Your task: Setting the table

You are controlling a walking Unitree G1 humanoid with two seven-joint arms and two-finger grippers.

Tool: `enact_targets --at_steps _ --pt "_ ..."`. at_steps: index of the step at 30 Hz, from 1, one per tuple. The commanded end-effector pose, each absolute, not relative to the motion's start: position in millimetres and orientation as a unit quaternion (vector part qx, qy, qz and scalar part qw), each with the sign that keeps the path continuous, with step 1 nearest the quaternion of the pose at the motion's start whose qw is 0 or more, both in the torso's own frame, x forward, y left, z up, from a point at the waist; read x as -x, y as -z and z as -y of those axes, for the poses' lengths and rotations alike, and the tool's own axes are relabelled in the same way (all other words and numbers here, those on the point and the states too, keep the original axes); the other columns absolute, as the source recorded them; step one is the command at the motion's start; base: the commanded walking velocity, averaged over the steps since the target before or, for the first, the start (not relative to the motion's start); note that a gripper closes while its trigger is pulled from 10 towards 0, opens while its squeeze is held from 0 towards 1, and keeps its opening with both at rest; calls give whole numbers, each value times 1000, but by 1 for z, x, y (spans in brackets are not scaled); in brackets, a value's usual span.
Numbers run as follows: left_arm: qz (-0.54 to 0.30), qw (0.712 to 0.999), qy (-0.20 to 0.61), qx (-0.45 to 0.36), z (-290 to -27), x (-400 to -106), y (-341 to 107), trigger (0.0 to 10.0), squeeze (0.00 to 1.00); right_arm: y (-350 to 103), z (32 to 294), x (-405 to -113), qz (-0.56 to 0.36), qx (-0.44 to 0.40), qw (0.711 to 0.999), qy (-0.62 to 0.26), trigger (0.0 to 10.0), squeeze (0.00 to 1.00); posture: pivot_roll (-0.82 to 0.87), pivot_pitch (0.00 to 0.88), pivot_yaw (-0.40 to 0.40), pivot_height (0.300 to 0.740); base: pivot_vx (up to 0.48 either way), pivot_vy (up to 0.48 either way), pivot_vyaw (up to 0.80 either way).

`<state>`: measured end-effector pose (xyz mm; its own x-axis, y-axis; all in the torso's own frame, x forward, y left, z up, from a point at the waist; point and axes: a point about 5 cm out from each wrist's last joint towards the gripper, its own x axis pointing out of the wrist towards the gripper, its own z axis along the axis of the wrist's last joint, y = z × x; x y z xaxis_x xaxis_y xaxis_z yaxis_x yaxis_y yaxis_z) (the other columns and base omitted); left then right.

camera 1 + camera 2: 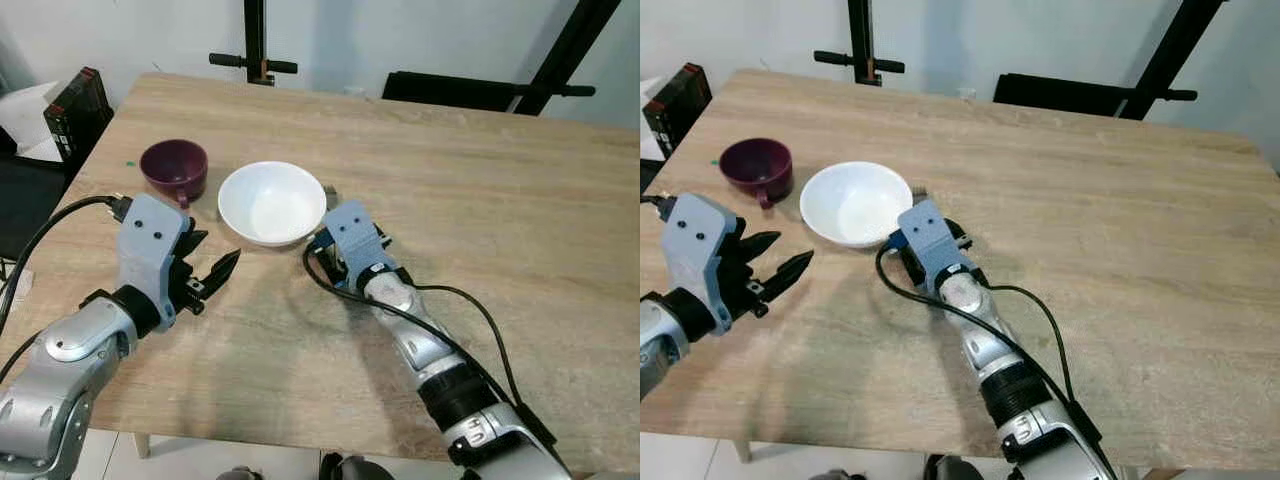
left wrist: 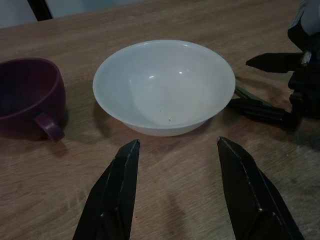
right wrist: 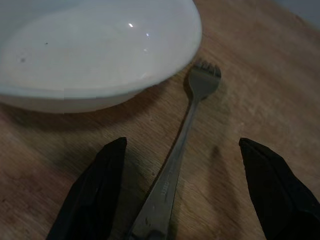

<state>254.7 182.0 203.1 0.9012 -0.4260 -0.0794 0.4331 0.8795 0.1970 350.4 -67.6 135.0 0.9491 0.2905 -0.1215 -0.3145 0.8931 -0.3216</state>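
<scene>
White bowl [image 1: 272, 203] sits on wooden table [image 1: 500, 220], purple cup [image 1: 174, 168] just beside it on robot's left. Fork [image 3: 177, 165] lies flat just right of bowl, tines near the rim; handle end cut off in the right wrist view. Right gripper [image 3: 182, 187]: 2 fingers spread wide astride the handle, gripping nothing. Left gripper [image 2: 177, 187]: open, empty, facing bowl.
</scene>
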Motion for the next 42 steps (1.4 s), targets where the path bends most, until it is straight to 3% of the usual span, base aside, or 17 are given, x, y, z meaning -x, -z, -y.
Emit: enact_targets --at_steps 1,2,3,5,8,16,26,27,28,29,34,38,42 --pt "-21 970 218 -102 -183 -253 -200 10000 0 -116 72 -348 -91 147 972 -162 9216 0 35 58 -13 740 0 0 0" --pt "-21 970 218 -102 -183 -253 -200 10000 0 -115 71 -348 -97 138 971 -168 9216 0 35 58 -13 740 0 0 0" --pt "-21 971 218 -102 -183 -253 -200 10000 0 -113 70 -348 -107 130 970 -174 510 0 36 59 -14 740 0 0 0" --pt "-21 971 217 -101 -183 -253 -200 10000 0 -109 68 -348 -128 105 969 -181 0 0 34 60 -15 740 0 0 0" --pt "-20 971 215 -101 -183 -253 -200 10000 0 -102 67 -347 -158 70 966 -195 0 0 36 60 -21 740 0 0 0" --pt "-21 972 212 -99 -183 -252 -200 10000 0 -101 75 -351 -160 96 965 -185 0 0 35 62 -28 740 0 0 0" --pt "-21 972 211 -98 -183 -252 -200 10000 0 -101 77 -352 -172 54 968 -177 0 0 33 65 -25 740 0 0 0" --pt "-21 972 211 -98 -182 -252 -200 10000 0 -107 80 -354 -170 5 972 -161 0 0 31 65 -24 740 0 0 0" --pt "-21 972 212 -98 -182 -252 -199 10000 0 -112 84 -356 -164 -32 975 -146 2510 0 30 66 -24 740 0 0 0" --pt "-21 972 212 -97 -181 -252 -199 10000 0 -116 87 -357 -159 -55 976 -136 10000 0 30 66 -24 740 0 0 0" --pt "-22 972 215 -96 -180 -252 -198 10000 0 -134 99 -359 -134 -177 969 -108 10000 0 23 67 -20 740 0 0 0" --pt "-22 971 216 -96 -180 -253 -198 10000 0 -139 103 -358 -125 -216 963 -104 10000 0 23 67 -20 740 0 0 0" --pt "-21 971 219 -96 -179 -254 -198 10000 0 -146 107 -355 -128 -312 936 -103 10000 0 15 66 -17 740 0 0 0"
